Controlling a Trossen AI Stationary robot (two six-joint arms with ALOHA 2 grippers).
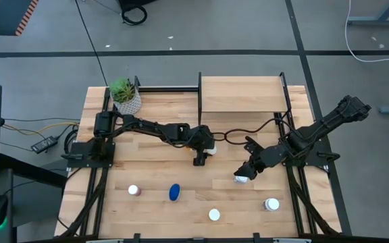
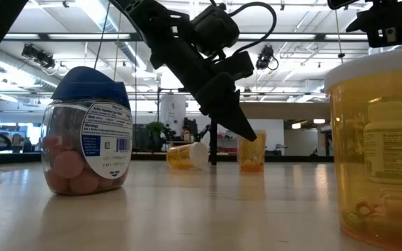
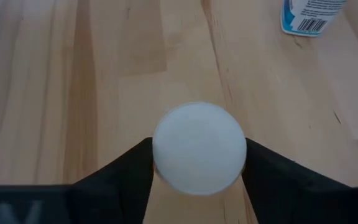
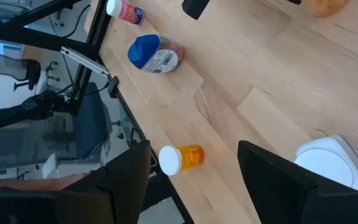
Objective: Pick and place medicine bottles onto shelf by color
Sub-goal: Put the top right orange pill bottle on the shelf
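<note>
An orange bottle (image 2: 251, 155) with a round white cap (image 3: 199, 148) stands upright on the table's middle. My left gripper (image 1: 201, 156) is shut on it. My right gripper (image 1: 247, 169) hangs open above the table to the right, nothing between its fingers (image 4: 193, 149). A white-capped bottle (image 4: 329, 160) sits just outside one of its fingers. Near the front edge stand a pink bottle (image 1: 134, 190), a blue-capped one (image 1: 174, 192), an orange one (image 1: 214, 214) and another white-capped one (image 1: 271, 204). The shelf (image 1: 242, 94) stands at the far edge. My left gripper pinches the bottle's white cap between its two fingers (image 3: 129, 168), one on each side of the cap's rim (image 3: 160, 152). The fingers slant down onto it from the table's left. The bottle stands upright with its base on the table.
A potted plant (image 1: 125, 94) stands at the far left corner. An orange bottle (image 2: 187, 155) lies on its side to the left of the held one in the low view. Bare tabletop lies between the arms and the front row of bottles.
</note>
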